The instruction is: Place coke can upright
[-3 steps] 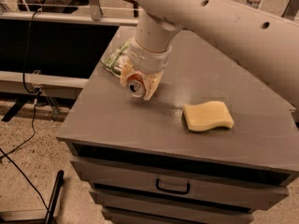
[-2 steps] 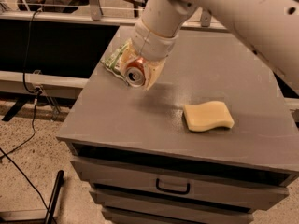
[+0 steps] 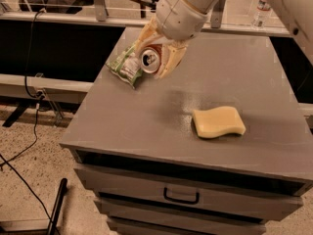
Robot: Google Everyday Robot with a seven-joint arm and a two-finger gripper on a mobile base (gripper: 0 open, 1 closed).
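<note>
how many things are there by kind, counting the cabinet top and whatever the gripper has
coke can: 1, gripped in the gripper above the back left of the cabinet top
snack bag: 1
sponge: 1
total: 3

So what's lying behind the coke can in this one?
The coke can, gripped in the tool over the table, has a green-and-white snack bag lying behind it. The bag's right end is covered by the can and tool, so whether they touch cannot be seen.
</note>
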